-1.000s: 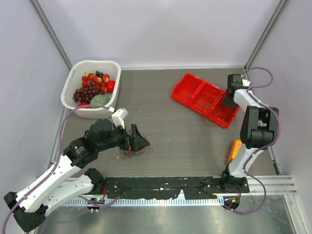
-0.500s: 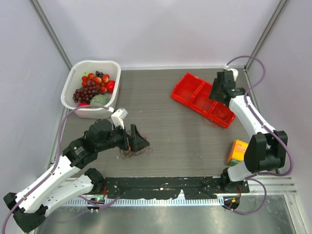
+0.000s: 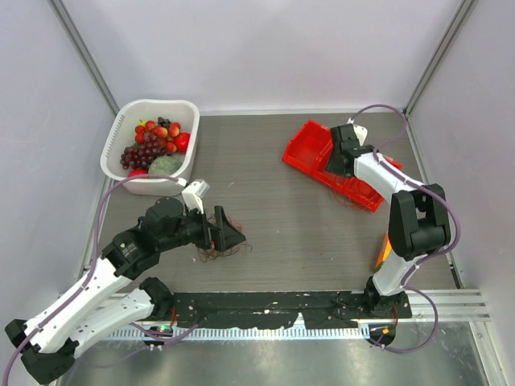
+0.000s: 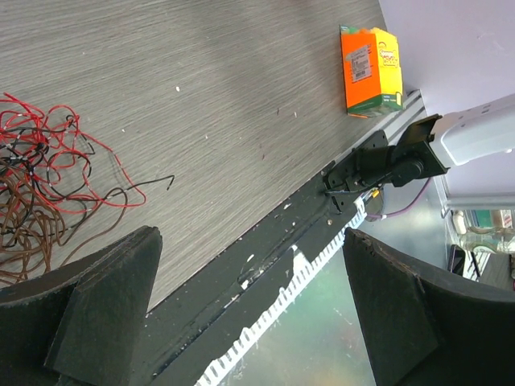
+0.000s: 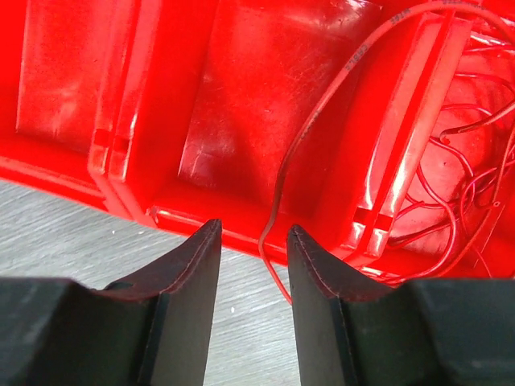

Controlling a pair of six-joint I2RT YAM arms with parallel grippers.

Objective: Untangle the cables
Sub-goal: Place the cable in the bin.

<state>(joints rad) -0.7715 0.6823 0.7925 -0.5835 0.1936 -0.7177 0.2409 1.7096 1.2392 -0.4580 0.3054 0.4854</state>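
Observation:
The cables [image 3: 219, 251] are a small tangle of thin red and brown-black wires lying on the table near the front left. They also show at the left of the left wrist view [image 4: 40, 185]. My left gripper [image 3: 228, 234] hovers well above the tangle, wide open and empty [image 4: 253, 310]. My right gripper [image 3: 335, 161] is over the red tray [image 3: 306, 146]. Its jaws [image 5: 253, 241] stand a little apart at the tray's near wall. A single red wire [image 5: 322, 104] runs out of the tray and hangs between them, untouched. More loose red wires [image 5: 467, 185] lie in the tray's right compartment.
A white basket [image 3: 161, 102] of fruit stands at the back left. An orange carton [image 3: 385, 248] stands at the right behind the right arm, and shows in the left wrist view [image 4: 368, 68]. The black rail [image 3: 265, 305] runs along the table's near edge.
My right arm has swung left along the red tray, from its right end to its middle, and now points down at the near wall. My left gripper has hardly moved.

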